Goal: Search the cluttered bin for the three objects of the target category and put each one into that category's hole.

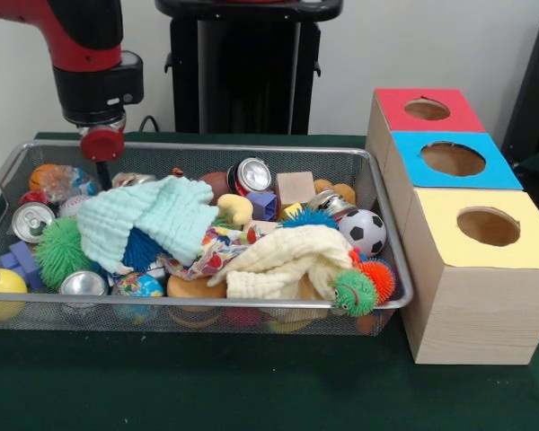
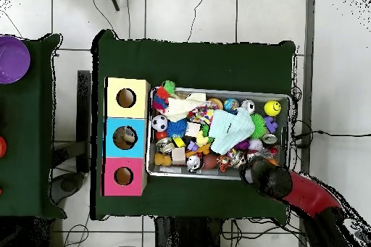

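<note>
While the arm (image 1: 94, 81) hung over the bin's (image 1: 391, 269) nine o'clock end, its jaws hidden so I cannot tell their state, cans (image 1: 31, 220) lay half-buried among cloths, well apart from the three-holed boxes (image 1: 472, 269) at three o'clock.

White tiled floor (image 2: 217, 12), green tabletop (image 2: 196, 63)

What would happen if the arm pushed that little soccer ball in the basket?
The soccer ball is round, so it would probably roll. It sits against the cream cloth and near the basket's mesh wall, which would likely stop it soon.
</note>
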{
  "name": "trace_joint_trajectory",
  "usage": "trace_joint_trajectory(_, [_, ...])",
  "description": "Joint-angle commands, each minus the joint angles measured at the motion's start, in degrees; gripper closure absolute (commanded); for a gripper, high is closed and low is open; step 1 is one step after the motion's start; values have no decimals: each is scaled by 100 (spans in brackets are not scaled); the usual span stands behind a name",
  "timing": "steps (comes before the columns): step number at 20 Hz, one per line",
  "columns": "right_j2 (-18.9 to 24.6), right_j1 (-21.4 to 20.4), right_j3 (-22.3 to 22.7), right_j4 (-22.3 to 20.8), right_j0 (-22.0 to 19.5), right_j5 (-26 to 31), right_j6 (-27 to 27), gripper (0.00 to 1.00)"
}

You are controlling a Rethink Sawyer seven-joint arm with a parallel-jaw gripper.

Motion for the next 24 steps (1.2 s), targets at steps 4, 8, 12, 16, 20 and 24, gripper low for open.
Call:
trace_joint_trajectory(4, [-330,223,-663,-241,385,-476,135,0])
trace_joint_trajectory(8, [-884,368,-1036,-426,821,-444,115,0])
trace_joint_trajectory(12, [-1546,558,-1411,-643,1378,-258,119,100])
trace_joint_trajectory(16, [-1395,456,-1262,-420,1300,60,105,100])
trace_joint_trajectory(20, [-1365,337,-1041,-76,1309,46,414,100])
trace_joint_trajectory(24, [-1300,53,-935,-43,1288,64,306,100])
